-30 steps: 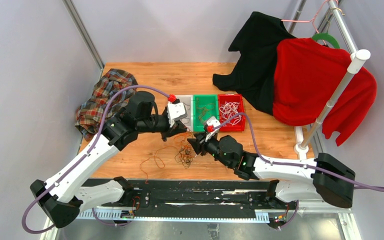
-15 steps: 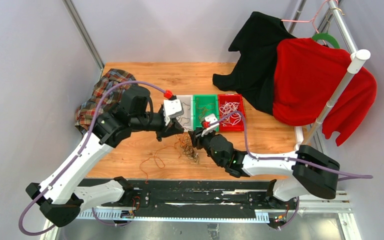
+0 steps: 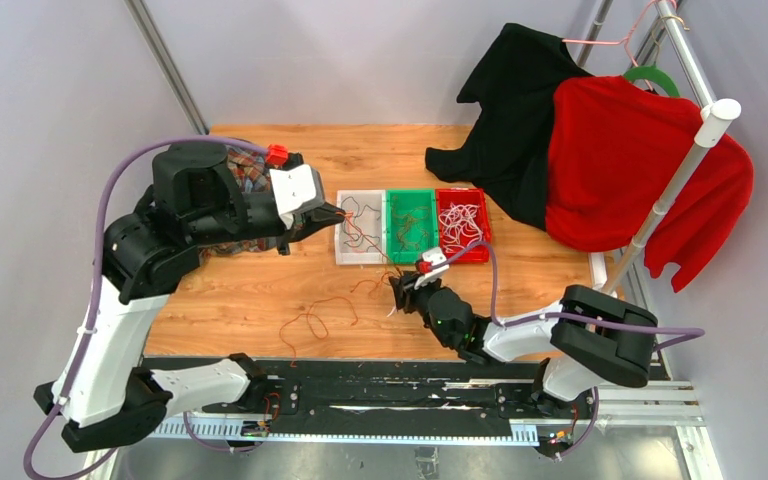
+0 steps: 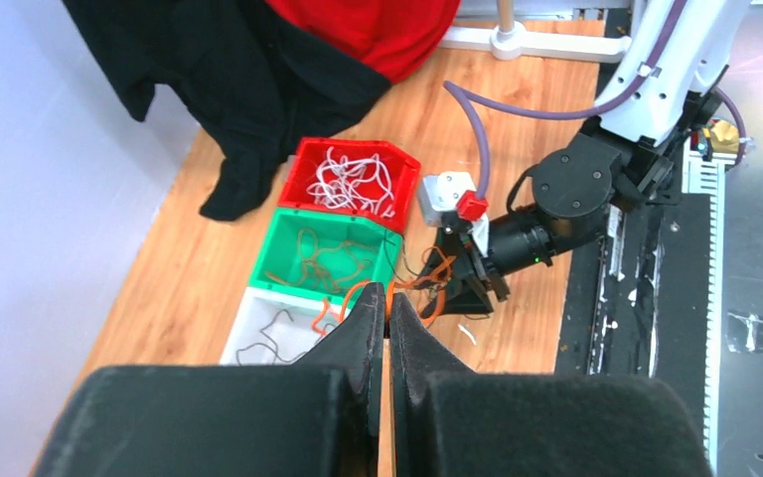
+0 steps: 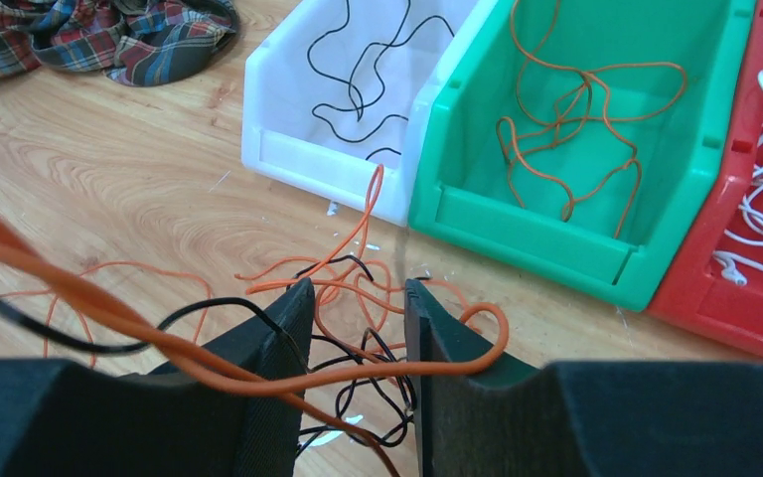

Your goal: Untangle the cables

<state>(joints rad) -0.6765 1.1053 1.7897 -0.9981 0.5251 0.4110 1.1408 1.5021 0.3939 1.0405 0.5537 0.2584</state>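
Left pincer shut, pinching orange cable, held above table. Right pincer half open, astride orange-black cables tangle, 6 o'clock of green bin.

The right gripper stands jaws apart, orange and black cables draped across; white bin at twelve o'clock, green bin at two, red bin at three

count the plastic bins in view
3, touching side by side in one row: the white bin at the left end, the green bin in the middle, the red bin at the right end. None looks hidden.
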